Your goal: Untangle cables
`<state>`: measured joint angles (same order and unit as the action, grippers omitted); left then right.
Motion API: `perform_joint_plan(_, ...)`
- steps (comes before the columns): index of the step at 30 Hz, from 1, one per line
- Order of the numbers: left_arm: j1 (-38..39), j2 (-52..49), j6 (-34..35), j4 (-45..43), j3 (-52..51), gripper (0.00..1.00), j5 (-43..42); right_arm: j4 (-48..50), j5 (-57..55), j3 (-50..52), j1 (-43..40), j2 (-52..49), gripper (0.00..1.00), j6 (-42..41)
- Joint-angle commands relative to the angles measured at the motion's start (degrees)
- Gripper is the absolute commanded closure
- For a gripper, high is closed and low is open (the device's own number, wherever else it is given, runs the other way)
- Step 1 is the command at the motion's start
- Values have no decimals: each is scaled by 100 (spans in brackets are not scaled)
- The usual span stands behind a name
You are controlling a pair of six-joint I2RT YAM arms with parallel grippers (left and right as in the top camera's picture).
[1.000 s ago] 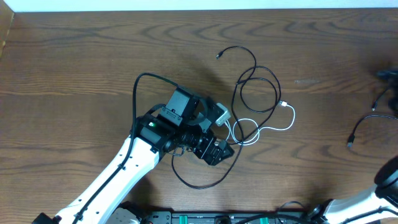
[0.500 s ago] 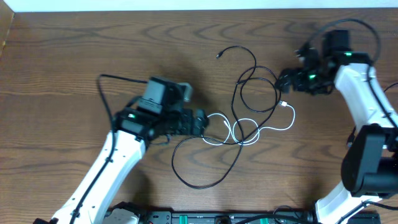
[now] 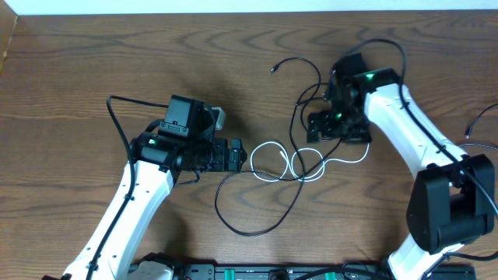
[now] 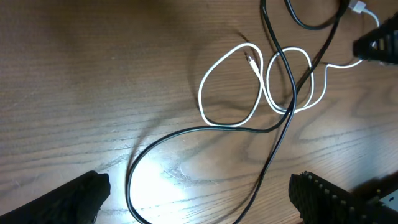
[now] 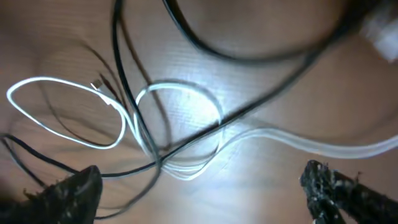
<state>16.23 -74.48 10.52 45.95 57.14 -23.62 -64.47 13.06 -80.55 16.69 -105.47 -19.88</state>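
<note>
The table (image 3: 78, 78) is dark brown wood with a strong grain. A pale strip (image 3: 233, 6) runs along its far edge, and a black rail (image 3: 272, 272) with small green lights runs along the near edge. The white cable (image 3: 292, 163) lies in two loops mid-table, between the arms. The black cables (image 3: 257, 210) cross the white loops and sprawl toward both edges.

The left gripper (image 3: 237, 154) sits just left of the white loops, jaws wide apart with nothing between them (image 4: 199, 193). The right gripper (image 3: 336, 128) is low over the far black loop, also spread wide (image 5: 199, 186). Its wrist view is blurred, so contact with a cord cannot be told.
</note>
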Motion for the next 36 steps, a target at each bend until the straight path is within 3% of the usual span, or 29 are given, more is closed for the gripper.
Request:
perform_joint_plan(1, -15, 0, -109, 2, 39, 2, 72, -2, -9, 59, 431, 149, 1, -2677)
perform_joint_plan(6, -15, 0, -109, 9, 35, 2, 229, 459, -426, 216, 1241, 149, 1, -4507)
perform_joint_plan(11, -15, 0, -254, 28, 28, 2, 227, 1172, -1025, 553, 1910, 149, 16, -5504)
perform_joint_plan(15, -15, 0, -560, 28, -26, 2, 227, 1161, -1864, 758, 2055, 149, 18, -5591)
perform_joint_plan(20, -15, -11, -715, 31, -181, 2, 229, 404, -2835, 885, 1982, 149, 19, -5593)
perform_joint_plan(25, -15, -46, -713, 26, -186, 2, 227, 251, -2940, 892, 1976, 149, 18, -5744)
perform_joint_plan(28, -15, -66, -710, 28, -186, 2, 227, 323, -2942, 938, 1985, 146, 24, -5971)
perform_joint_plan(31, -15, -74, -710, 28, -186, 2, 225, 979, -2940, 1287, 1989, 142, 42, -6146)
perform_joint_plan(36, -15, -74, -710, 31, -186, 2, 225, 1606, -2765, 1812, 1989, 142, 46, -6286)
